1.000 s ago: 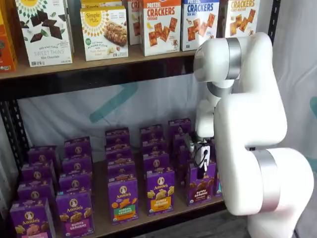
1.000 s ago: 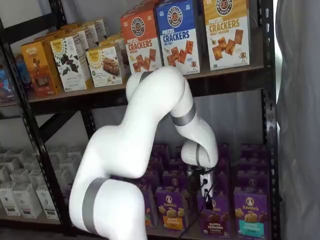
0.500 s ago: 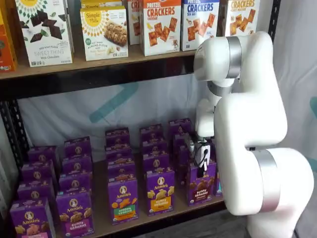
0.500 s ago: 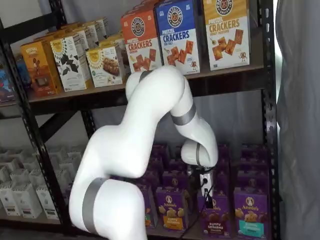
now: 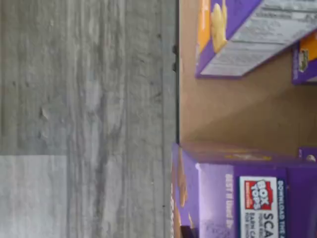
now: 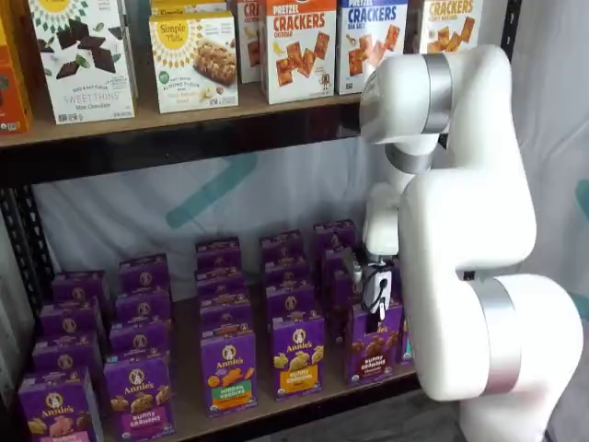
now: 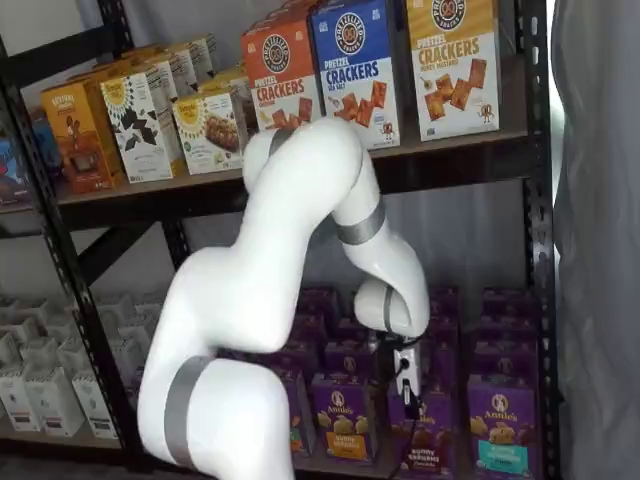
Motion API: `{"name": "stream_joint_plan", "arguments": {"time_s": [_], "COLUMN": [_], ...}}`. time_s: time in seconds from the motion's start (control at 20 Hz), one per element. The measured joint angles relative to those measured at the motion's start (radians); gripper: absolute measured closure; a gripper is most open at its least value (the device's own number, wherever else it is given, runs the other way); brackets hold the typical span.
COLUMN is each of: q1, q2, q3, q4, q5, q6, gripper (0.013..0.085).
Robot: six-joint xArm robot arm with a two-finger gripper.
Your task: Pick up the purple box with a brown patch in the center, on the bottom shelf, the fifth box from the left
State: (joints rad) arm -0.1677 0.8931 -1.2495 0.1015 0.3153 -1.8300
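The purple box (image 6: 372, 347) with the dark brown "bunny grahams" band stands at the front right of the bottom shelf (image 6: 189, 405), tipped slightly out of line with its neighbours. It also shows in the other shelf view (image 7: 424, 444). My gripper (image 6: 373, 311) comes down onto its top edge and is shut on it; it shows in both shelf views (image 7: 406, 392), with a cable beside it. One black fingertip shows in front of the carton. In the wrist view the box's top (image 5: 237, 198) with a Box Tops label lies close, beside the bare tan deck (image 5: 218, 109).
A purple carton with a yellow-orange band (image 6: 296, 355) stands just left of the held box, and one with a teal band (image 7: 497, 432) just right. More purple rows stand behind. Cracker boxes (image 6: 299, 46) fill the upper shelf. A black upright (image 7: 535, 250) is at the right. Grey floor (image 5: 89, 119) lies below.
The purple box has tipped and shifted a little toward the shelf's front with the gripper on it. The arm's upper joint has leaned slightly to the left.
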Motion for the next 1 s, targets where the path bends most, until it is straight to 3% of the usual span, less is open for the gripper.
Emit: {"name": "stream_joint_plan", "arguments": {"time_s": [0.6, 1.0], "q1": [0.016, 0.032], "q2": [-0.239, -0.353], "q3": [0.275, 0.384], "q4": [0.003, 0.026], "q5": [-0.017, -0.002], "q6": [0.013, 0.007], "gripper": [0.069, 0.069]}}
